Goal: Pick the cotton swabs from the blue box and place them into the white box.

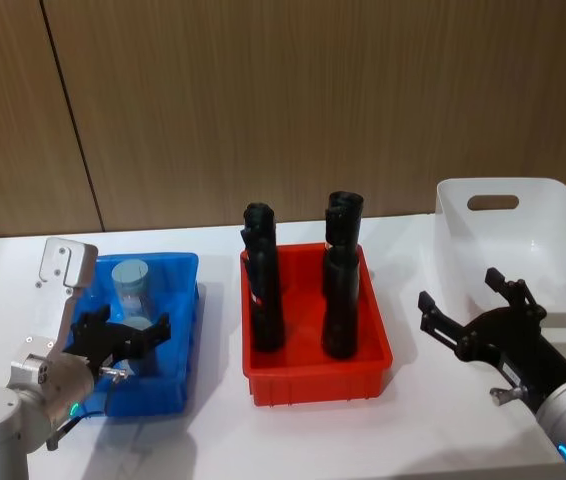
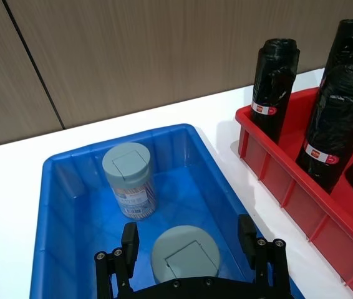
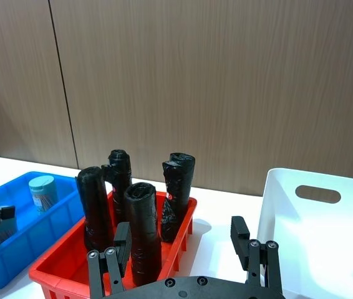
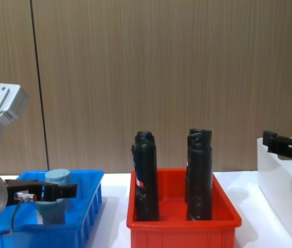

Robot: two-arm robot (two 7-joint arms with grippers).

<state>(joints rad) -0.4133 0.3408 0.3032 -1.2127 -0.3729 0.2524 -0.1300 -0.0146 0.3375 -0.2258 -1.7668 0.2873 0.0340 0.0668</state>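
Left gripper (image 2: 188, 240) low at the near end of the blue box (image 2: 64, 187), on the left part of the table (image 1: 213, 440). Fingers wide apart, one on each side of the nearer cotton swabs jar (image 2: 184, 255), small gap to both, nothing clamped. Farther cotton swabs jar (image 2: 130, 180) upright toward the box's far end. Right gripper (image 1: 460, 290) also spread and empty, near the white box (image 1: 523, 215) at the right edge. Between the boxes, a red bin (image 1: 313, 385) with black rolls (image 1: 266, 290).
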